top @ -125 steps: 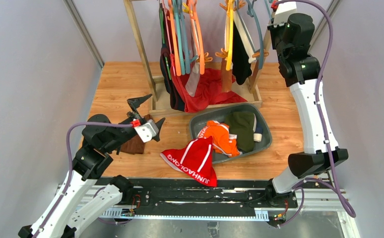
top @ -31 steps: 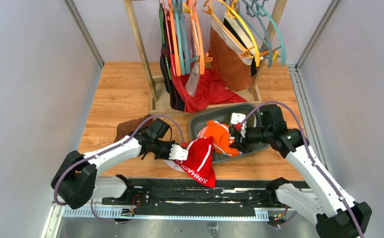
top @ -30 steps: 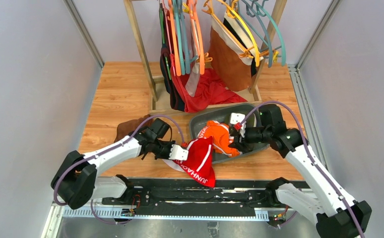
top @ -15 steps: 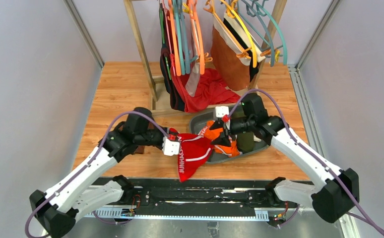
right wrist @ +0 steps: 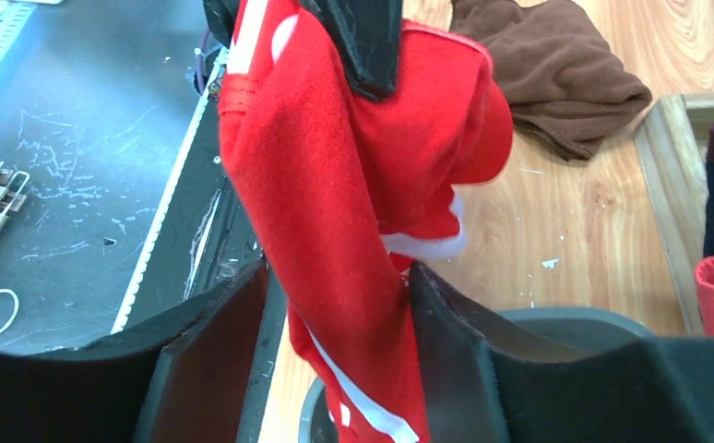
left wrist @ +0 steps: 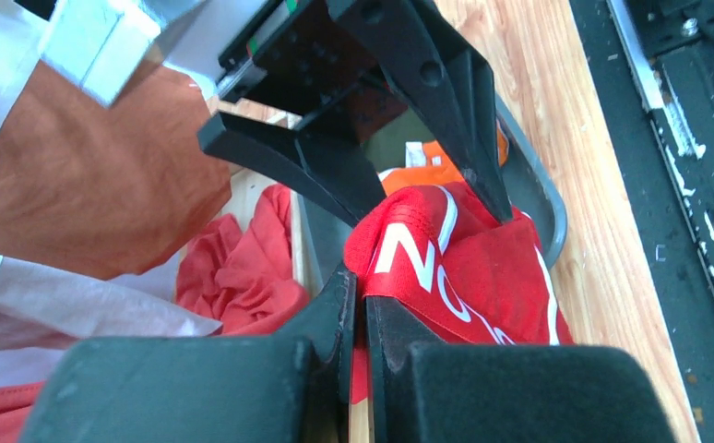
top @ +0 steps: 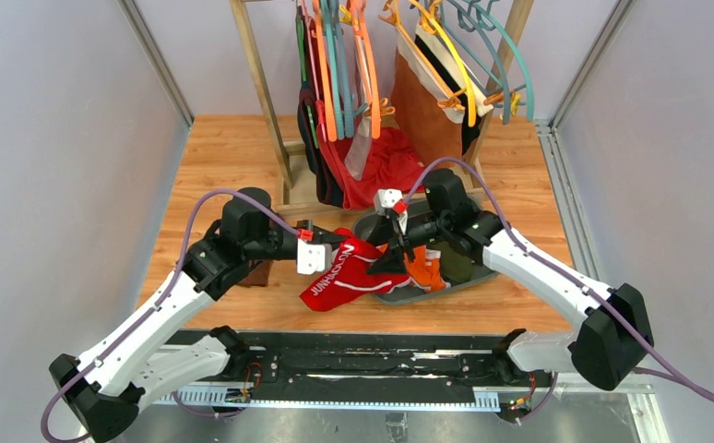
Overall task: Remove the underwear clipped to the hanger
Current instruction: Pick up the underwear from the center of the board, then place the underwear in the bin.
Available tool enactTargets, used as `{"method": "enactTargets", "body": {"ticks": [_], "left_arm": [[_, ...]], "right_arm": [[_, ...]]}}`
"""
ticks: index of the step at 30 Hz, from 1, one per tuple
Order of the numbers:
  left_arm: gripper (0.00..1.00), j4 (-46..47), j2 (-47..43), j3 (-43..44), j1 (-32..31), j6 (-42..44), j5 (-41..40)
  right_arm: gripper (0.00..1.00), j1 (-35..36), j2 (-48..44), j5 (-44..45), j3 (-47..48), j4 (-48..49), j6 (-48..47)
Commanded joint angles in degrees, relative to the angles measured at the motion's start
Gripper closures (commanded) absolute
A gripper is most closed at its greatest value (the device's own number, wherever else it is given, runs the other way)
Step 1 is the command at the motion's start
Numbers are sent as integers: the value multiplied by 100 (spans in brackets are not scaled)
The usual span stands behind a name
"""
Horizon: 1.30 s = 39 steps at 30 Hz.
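lifting clear of the wooden table (top: 215,166), the red briefs with white trim and white lettering (top: 342,277) now hang at the middle, where half a second ago they drooped lower toward 6 o'clock. the left gripper (top: 332,247) has risen toward 12, and the right gripper (top: 392,247) has slid toward 9 to meet the cloth. the left jaws are pinched tight on the briefs' upper edge. the right fingers (right wrist: 210,355) stand wide with the red fabric hanging between them, not squeezed.

at 3 o'clock of the briefs sits the grey plastic basin (top: 488,268), holding an orange garment (top: 424,269) and a dark green one (top: 455,260); the right arm reaches across it. at 12 the wooden rack (top: 259,83) carries coloured plastic hangers (top: 335,65), with brown briefs with a white waistband (top: 427,111) among them and a large plain red cloth (top: 392,166) at its foot. a dark brown cloth (top: 257,273) lies at 9, half hidden by the left wrist. both forearms stretch inward, wrists facing each other.
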Motion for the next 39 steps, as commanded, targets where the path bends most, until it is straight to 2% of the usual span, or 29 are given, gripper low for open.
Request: {"method": "enactTargets", "body": {"ticks": [1, 2, 3, 5, 7, 8, 15, 20, 26, 31, 39], "left_arm": [[100, 820, 6, -91, -65, -777, 287], [100, 857, 1, -94, -63, -845, 297], [100, 877, -9, -102, -65, -886, 286], [99, 948, -73, -146, -65, -975, 251], [85, 1031, -160, -210, -65, -1025, 209], [76, 1059, -206, -242, -68, -1036, 180], [41, 1156, -545, -348, -59, -942, -439], [24, 1094, -663, -331, -57, -810, -799], [15, 998, -704, -370, -48, -643, -928], [12, 929, -736, -397, 8, -582, -969], [11, 896, -847, -450, 137, -543, -947]], "right_arm": [[49, 156, 72, -189, 123, 409, 493], [61, 151, 47, -116, 122, 372, 450], [67, 142, 5, -11, 124, 288, 371], [87, 72, -202, 150, 119, 109, 193], [99, -106, -462, 305, 94, 73, 177], [99, -236, -598, 330, 86, 53, 194], [100, -1293, -1652, 1388, 205, -493, 307], [99, -1616, -1969, 2657, 145, -992, -171], [99, -1627, -1518, 3392, -99, -1176, -582], [99, -1578, -890, 3080, -368, -1103, -878], [96, -788, 255, 3512, -412, -871, -1103]]}}
